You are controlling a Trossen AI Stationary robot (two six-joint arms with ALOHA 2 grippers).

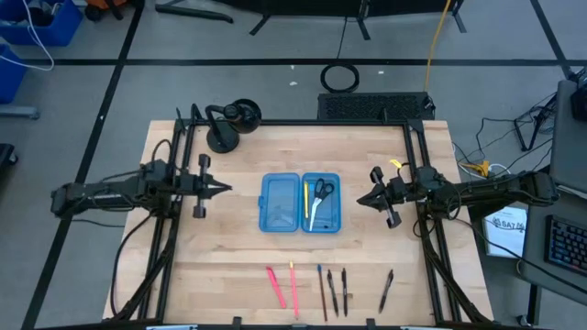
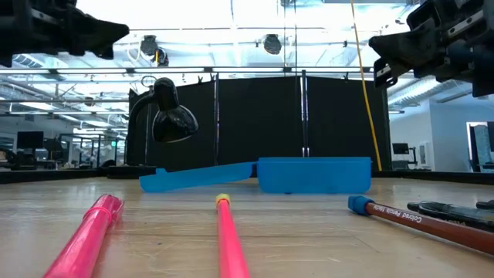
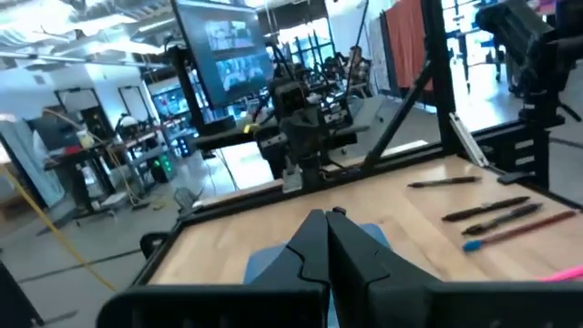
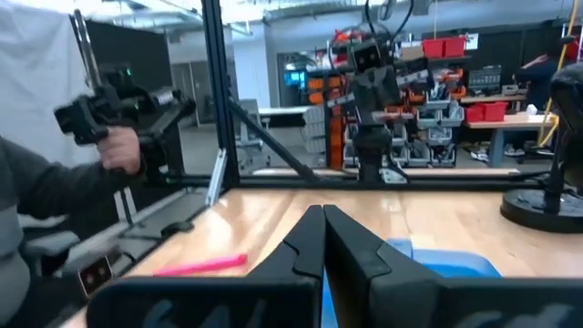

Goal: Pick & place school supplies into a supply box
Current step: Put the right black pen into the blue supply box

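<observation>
High view: closed left hand (image 1: 225,188) and right hand (image 1: 359,199) flanking supply box (image 1: 301,203), black lamp (image 1: 231,126) behind.

in the left wrist view the fingers (image 3: 325,239) hide most of the supply box (image 3: 264,264); in the right wrist view the person (image 4: 41,219) beyond the fingers (image 4: 321,239) is cut off by the edge.

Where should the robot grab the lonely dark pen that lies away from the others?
Grab the lone dark pen around its middle, coming straight down from above. It lies flat on the table with bare wood on both sides, so the fingers can close across its thin barrel. The right gripper looks nearest, probably the easier choice.
</observation>
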